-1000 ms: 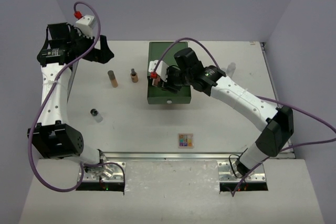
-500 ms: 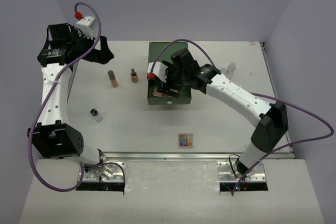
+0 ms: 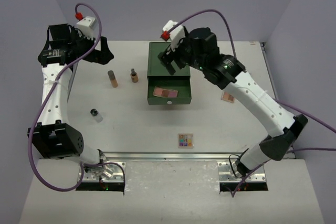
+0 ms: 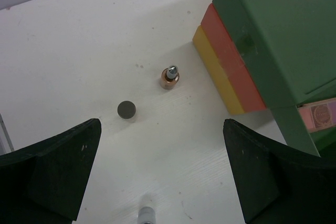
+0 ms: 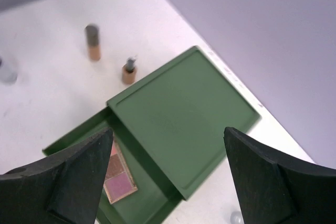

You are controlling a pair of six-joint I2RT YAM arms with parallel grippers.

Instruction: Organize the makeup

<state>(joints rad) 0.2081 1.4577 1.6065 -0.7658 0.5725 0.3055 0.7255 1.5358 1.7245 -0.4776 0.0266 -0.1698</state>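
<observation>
**Right gripper (image 3: 170,61) spread wide, empty, above the box (image 3: 155,66)**

A pink compact (image 3: 163,93) lies flat in the box's open green drawer (image 3: 169,101). A second compact (image 3: 228,97) sits just right of the box. A tall tube (image 3: 112,78), a short tube (image 3: 134,75) and a small bottle (image 3: 95,114) sit to its left, the eyeshadow palette (image 3: 185,140) nearer the arms. Left gripper (image 4: 161,123) hovers wide open, empty.

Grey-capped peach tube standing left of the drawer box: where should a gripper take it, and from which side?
Come straight down and close on the grey-capped peach tube just below its cap. It stands upright, slim and round, so fingers can likely straddle it from above; the small copper bottle stands apart and should not interfere.
</observation>
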